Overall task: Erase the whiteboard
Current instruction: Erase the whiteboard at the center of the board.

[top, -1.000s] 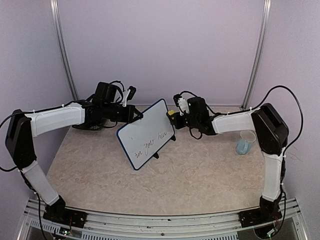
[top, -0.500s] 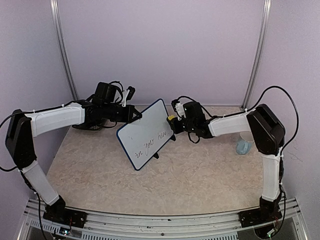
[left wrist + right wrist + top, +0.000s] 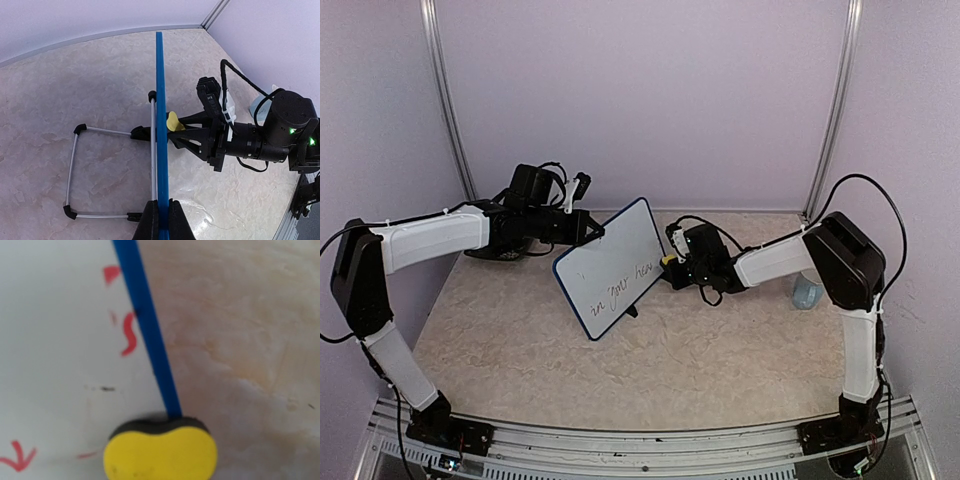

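Lilac walls (image 3: 640, 100) close round a beige marbled surface (image 3: 720, 350), with both arms reaching in from the near edge. On the left, the white-sleeved arm stretches towards the middle, and its left fingers (image 3: 149, 226) are clenched on the thin blue frame of the whiteboard (image 3: 612, 268), pinching it at the upper left edge. The whiteboard stands tilted near the middle of the surface, propped from behind on a wire stand (image 3: 70, 213) with black feet, its face turned to the front. A line of dark handwriting runs across the glossy white face, and the right wrist view also shows a few red marks close to the frame. Just right of the board, the right fingers (image 3: 192, 141) grasp a yellow sponge (image 3: 160, 455), whose dark side touches the blue frame at the board's right edge. Farther right, a pale blue cup (image 3: 807, 291) stands on the surface, partly hidden behind the right arm's elbow.
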Motion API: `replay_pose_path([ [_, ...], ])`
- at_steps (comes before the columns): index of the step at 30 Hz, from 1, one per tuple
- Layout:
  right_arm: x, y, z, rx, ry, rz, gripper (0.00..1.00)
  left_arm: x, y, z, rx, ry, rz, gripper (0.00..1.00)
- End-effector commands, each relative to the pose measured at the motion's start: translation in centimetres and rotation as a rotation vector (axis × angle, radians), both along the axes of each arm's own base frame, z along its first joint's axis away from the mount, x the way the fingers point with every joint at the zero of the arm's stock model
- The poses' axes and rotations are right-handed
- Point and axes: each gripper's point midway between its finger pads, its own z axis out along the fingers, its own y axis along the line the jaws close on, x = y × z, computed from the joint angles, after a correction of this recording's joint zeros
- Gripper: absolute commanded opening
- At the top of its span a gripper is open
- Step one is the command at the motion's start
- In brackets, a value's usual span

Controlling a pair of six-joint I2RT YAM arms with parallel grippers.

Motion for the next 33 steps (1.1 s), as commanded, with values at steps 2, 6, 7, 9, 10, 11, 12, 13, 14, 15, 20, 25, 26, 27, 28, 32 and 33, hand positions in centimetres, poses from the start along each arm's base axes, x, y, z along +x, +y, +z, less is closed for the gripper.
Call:
replay_pose_path([
  [2, -0.4, 1.2, -1.0, -0.016, 0.032, 0.035, 0.00, -3.7, -1.5, -2.7, 0.034, 0.122, -0.126, 0.00],
  [6, 1.8, 2.0, 2.7, -0.016, -0.046, 0.018, 0.00, -3.7, -1.5, -2.8, 0.036, 0.123, -0.127, 0.00],
  [7, 2.4, 2.1, 3.6, -0.019, -0.064, 0.012, 0.00, -3.7, -1.5, -2.7, 0.035, 0.122, -0.126, 0.00],
  [9, 3.2, 2.3, 5.1, -0.024, -0.094, 0.006, 0.00, -3.7, -1.5, -2.6, 0.035, 0.119, -0.128, 0.00],
  [10, 3.5, 2.5, 5.7, -0.024, -0.107, 0.008, 0.00, -3.7, -1.5, -2.7, 0.035, 0.119, -0.128, 0.00],
  [11, 3.8, 2.7, 6.4, -0.021, -0.118, 0.011, 0.00, -3.8, -1.5, -2.8, 0.037, 0.122, -0.127, 0.00],
  [12, 4.1, 2.8, 7.0, -0.017, -0.128, 0.010, 0.00, -3.7, -1.5, -2.7, 0.037, 0.120, -0.128, 0.00],
  [13, 4.3, 2.9, 7.6, -0.013, -0.138, 0.008, 0.00, -3.7, -1.5, -2.7, 0.037, 0.120, -0.128, 0.00],
  [14, 4.4, 3.0, 8.1, -0.008, -0.147, 0.007, 0.00, -3.7, -1.5, -2.7, 0.036, 0.119, -0.129, 0.00],
  [15, 4.5, 3.1, 8.5, -0.003, -0.152, 0.010, 0.00, -3.7, -1.5, -2.7, 0.037, 0.121, -0.129, 0.00],
  [20, 4.5, 3.5, 9.8, 0.024, -0.170, 0.027, 0.00, -3.8, -1.5, -2.8, 0.037, 0.123, -0.129, 0.00],
  [25, 4.0, 3.8, 10.0, 0.043, -0.174, 0.055, 0.00, -3.7, -1.5, -2.8, 0.036, 0.122, -0.129, 0.00],
  [26, 4.1, 3.7, 9.4, 0.030, -0.165, 0.049, 0.00, -3.7, -1.5, -2.8, 0.037, 0.123, -0.128, 0.00],
  [27, 4.1, 3.5, 8.8, 0.016, -0.154, 0.041, 0.00, -3.8, -1.5, -2.8, 0.037, 0.124, -0.129, 0.00],
  [28, 4.1, 3.4, 8.0, 0.002, -0.141, 0.035, 0.00, -3.8, -1.5, -2.8, 0.036, 0.123, -0.129, 0.00],
  [32, 3.4, 2.8, 4.9, -0.006, -0.069, 0.027, 0.00, -3.7, -1.5, -2.7, 0.036, 0.121, -0.126, 0.00],
  [33, 2.9, 2.8, 4.3, 0.012, -0.050, 0.037, 0.00, -3.8, -1.5, -2.8, 0.036, 0.123, -0.127, 0.00],
])
